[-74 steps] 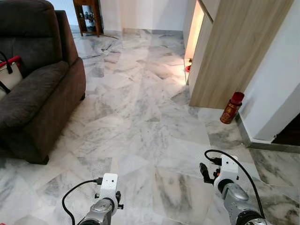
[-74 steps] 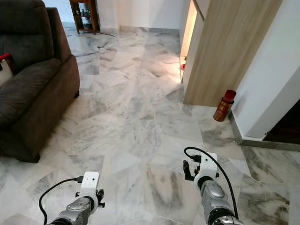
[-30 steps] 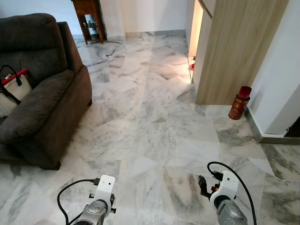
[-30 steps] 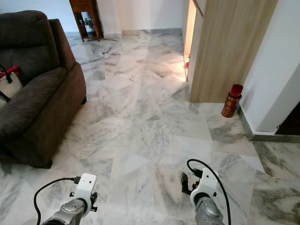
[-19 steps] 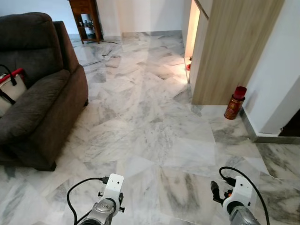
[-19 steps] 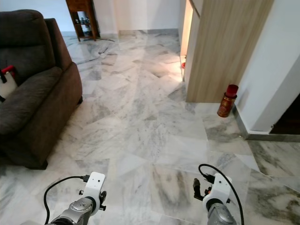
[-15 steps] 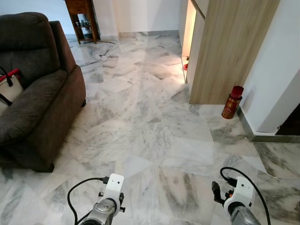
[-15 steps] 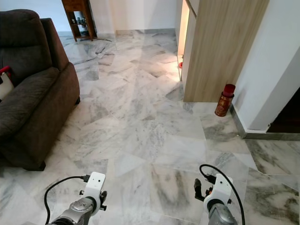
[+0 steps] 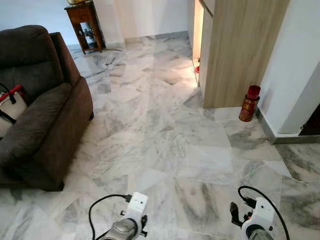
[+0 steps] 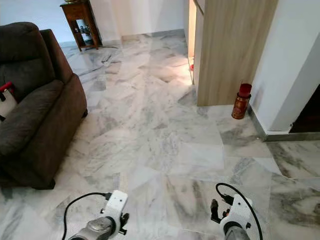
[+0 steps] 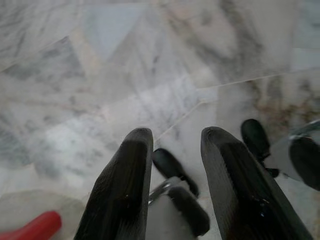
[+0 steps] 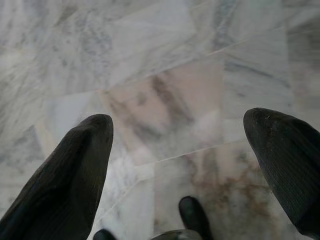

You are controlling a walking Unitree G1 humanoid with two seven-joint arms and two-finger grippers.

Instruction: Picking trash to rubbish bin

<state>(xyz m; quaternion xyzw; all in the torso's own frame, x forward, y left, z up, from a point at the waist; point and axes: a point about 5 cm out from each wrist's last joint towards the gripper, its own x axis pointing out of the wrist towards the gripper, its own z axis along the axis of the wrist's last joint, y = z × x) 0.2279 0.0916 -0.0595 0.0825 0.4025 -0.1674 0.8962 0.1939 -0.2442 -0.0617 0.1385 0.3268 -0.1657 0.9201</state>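
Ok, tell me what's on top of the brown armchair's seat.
A white bag with red trim and black handles sits on the seat of the brown armchair, against its back. The picture's left edge cuts the bag off, so whatever lies beyond on the seat can't be seen.

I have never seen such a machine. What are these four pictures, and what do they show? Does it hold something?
This is a walking humanoid robot with two arms. The two wide pictures come from cameras on its head, looking down at a marble floor. At the bottom you see its left arm and right arm. There is a brown sofa with a bag on it, a wooden cabinet, a red can standing by the wall, and a small wooden table far back. The other two pictures come from wrist cameras: the left gripper and right gripper are both open above the floor and hold nothing.
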